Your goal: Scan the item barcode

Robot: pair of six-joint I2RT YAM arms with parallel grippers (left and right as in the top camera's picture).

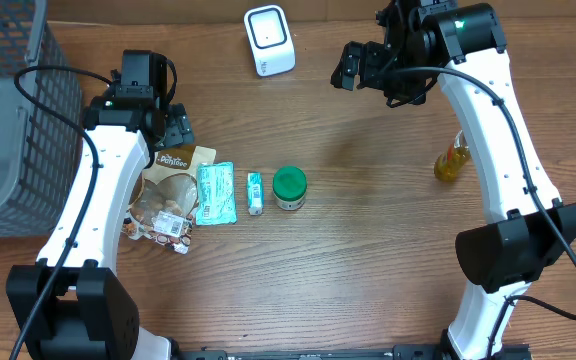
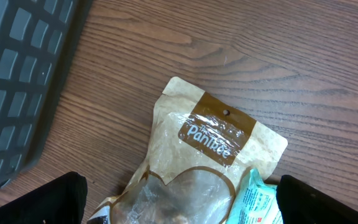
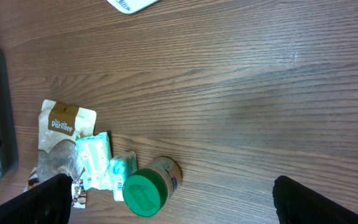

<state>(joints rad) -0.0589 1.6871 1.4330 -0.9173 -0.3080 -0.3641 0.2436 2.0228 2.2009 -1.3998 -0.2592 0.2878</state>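
Observation:
A white barcode scanner (image 1: 269,40) stands at the back of the table; its edge (image 3: 129,4) shows at the top of the right wrist view. A row of items lies left of centre: a brown Pantree pouch (image 1: 173,175) (image 2: 210,149), a teal packet (image 1: 215,192), a small teal box (image 1: 255,192) and a green-lidded jar (image 1: 289,187) (image 3: 146,191). My left gripper (image 1: 173,125) (image 2: 182,208) hangs open well above the pouch's top end, holding nothing. My right gripper (image 1: 353,65) (image 3: 176,202) is open, high up right of the scanner, empty.
A grey mesh basket (image 1: 8,130) (image 2: 17,81) fills the left edge, close beside my left arm. A yellow bottle (image 1: 451,160) lies under my right arm. A small printed snack packet (image 1: 163,230) sits at the pouch's near end.

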